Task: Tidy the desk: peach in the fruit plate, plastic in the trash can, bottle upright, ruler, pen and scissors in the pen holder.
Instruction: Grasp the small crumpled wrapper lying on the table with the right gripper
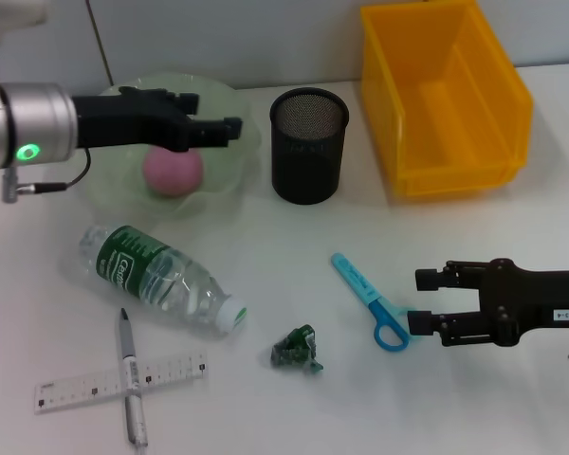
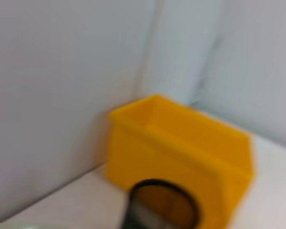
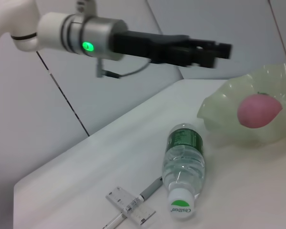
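The pink peach (image 1: 173, 171) lies in the pale green fruit plate (image 1: 231, 163). My left gripper (image 1: 223, 128) hovers over the plate, open and empty; it also shows in the right wrist view (image 3: 220, 50). A clear bottle (image 1: 161, 277) lies on its side. In front of it the pen (image 1: 133, 389) lies across the ruler (image 1: 81, 389). A crumpled green plastic scrap (image 1: 299, 349) sits at centre front. Blue scissors (image 1: 368, 299) lie right of centre. My right gripper (image 1: 414, 300) is open just right of the scissors' handle loop, not touching it.
A black mesh pen holder (image 1: 308, 144) stands right of the plate. The yellow bin (image 1: 446, 95) stands at the back right, close to the wall. Both also appear in the left wrist view, holder (image 2: 164, 207) before bin (image 2: 181, 148).
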You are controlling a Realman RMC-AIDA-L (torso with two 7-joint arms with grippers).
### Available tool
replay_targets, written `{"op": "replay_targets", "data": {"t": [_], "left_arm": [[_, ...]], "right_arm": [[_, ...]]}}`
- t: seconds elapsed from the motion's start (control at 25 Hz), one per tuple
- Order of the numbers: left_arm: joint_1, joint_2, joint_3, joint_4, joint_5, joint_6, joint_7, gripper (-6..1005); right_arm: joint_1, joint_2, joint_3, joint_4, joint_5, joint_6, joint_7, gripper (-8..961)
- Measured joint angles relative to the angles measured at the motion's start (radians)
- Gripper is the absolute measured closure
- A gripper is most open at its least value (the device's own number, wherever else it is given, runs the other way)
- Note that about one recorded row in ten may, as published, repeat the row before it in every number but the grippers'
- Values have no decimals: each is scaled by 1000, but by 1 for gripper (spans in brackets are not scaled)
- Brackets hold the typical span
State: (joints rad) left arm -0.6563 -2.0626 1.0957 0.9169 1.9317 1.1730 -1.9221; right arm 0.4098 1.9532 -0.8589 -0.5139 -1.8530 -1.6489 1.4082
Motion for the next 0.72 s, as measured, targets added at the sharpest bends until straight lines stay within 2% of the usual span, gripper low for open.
{"op": "replay_targets", "data": {"t": [0.04,0.08,0.12,0.28,0.48,0.72], "left_arm": [[8,0,-14,14,-13,46,9,211],[27,0,-42,35,-38,153,36,212],[27,0,-42,35,-38,153,36,212],[66,0,-53,45,-56,309,94,214],[116,-2,-53,37,-57,422,181,217],[157,-6,-46,27,-60,480,259,221]], "right_arm": [[0,0,0,0,0,0,0,155],[1,0,0,-1,0,0,0,155],[1,0,0,-2,1,0,1,155],[1,-1,11,-9,2,0,4,155],[1,-1,12,-17,1,0,17,156],[1,-2,14,-24,1,0,24,156]]}}
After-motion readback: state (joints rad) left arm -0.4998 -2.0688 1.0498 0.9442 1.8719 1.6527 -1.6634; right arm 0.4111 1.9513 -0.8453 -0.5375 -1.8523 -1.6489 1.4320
